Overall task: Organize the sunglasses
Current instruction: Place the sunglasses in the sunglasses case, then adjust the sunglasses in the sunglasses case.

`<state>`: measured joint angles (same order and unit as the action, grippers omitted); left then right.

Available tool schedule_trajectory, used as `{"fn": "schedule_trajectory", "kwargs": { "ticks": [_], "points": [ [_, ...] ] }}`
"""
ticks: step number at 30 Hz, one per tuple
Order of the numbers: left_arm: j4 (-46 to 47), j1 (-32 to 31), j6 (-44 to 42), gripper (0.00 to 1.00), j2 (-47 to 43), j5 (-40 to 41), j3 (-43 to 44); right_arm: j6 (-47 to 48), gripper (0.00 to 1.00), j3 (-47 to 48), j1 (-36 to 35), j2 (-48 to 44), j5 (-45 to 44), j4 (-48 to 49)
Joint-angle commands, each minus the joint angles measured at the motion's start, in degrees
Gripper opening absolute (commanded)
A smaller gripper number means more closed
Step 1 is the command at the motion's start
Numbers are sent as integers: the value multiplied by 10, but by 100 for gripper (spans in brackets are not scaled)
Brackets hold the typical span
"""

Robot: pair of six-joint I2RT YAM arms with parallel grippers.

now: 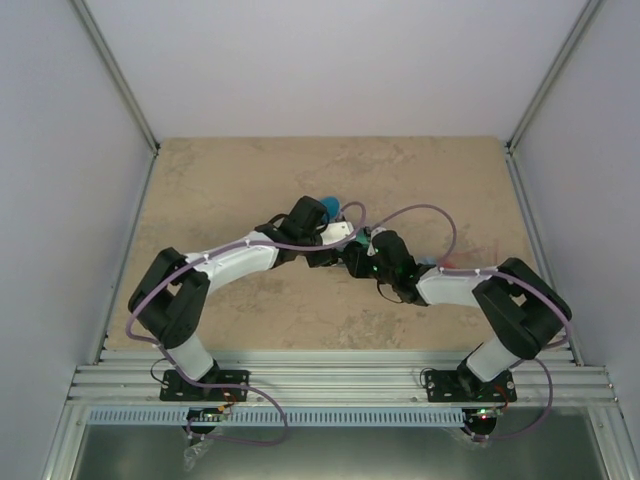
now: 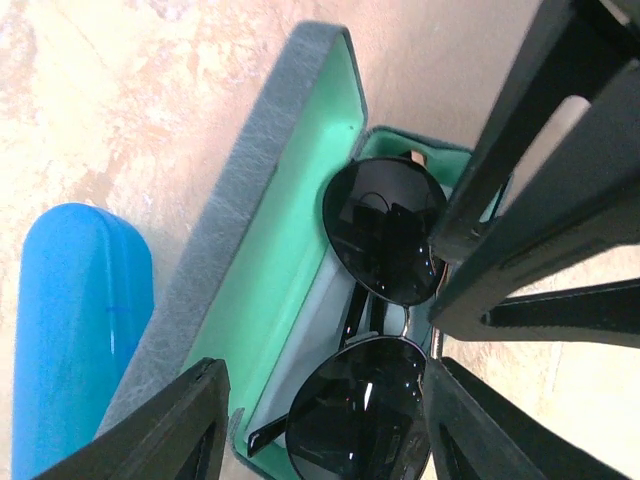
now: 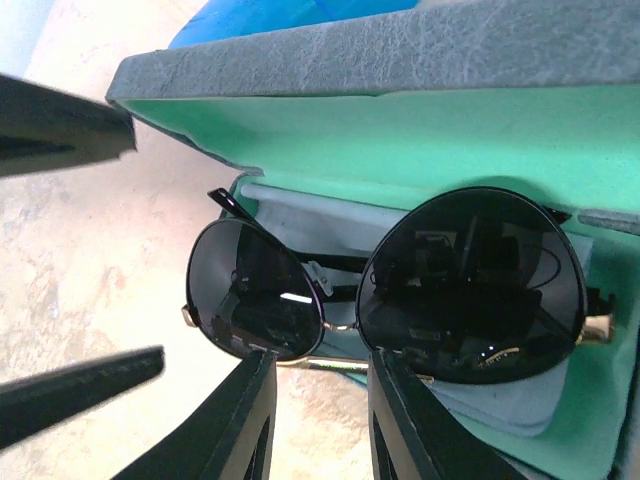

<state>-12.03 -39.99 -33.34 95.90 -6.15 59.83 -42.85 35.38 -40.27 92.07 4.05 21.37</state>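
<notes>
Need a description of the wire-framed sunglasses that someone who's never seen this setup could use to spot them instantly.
In the middle of the tan table sits an open grey case with a mint-green lining, beside a closed glossy blue case. The sunglasses lie inside the open case: two round, near-black lenses in a thin metal frame, the only dark, mirror-like thing against that green.

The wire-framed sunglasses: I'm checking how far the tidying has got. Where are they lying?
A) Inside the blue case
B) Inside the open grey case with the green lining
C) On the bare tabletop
B: the left wrist view shows the sunglasses resting lenses-up on the green lining of the open grey case, while the blue case sits beside it on the table.
</notes>
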Motion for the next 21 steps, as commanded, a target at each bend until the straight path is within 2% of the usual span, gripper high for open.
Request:
{"fn": "schedule_trajectory", "kwargs": {
  "ticks": [1, 5, 8, 10, 15, 21],
  "points": [
    [7, -2, 35, 58, -40, -3, 7, 3, 27, -14, 1, -38, -15, 1],
    [33, -1, 121, 62, -64, 44, 6, 2, 28, -8, 1, -67, -19, -32],
    [39, 0, 273, 67, -82, 126, 8, -3, 30, -3, 1, -85, -27, -70],
    [18, 0, 384, 67, -90, 143, 9, -11, 33, -2, 2, -95, -35, -91],
    [-25, 0, 565, 66, -104, 93, -34, -11, 37, 7, 2, -104, -49, -133],
    [-20, 13, 652, 58, -106, 57, -95, -11, 39, 14, 2, -109, -52, -164]
  ]
}}
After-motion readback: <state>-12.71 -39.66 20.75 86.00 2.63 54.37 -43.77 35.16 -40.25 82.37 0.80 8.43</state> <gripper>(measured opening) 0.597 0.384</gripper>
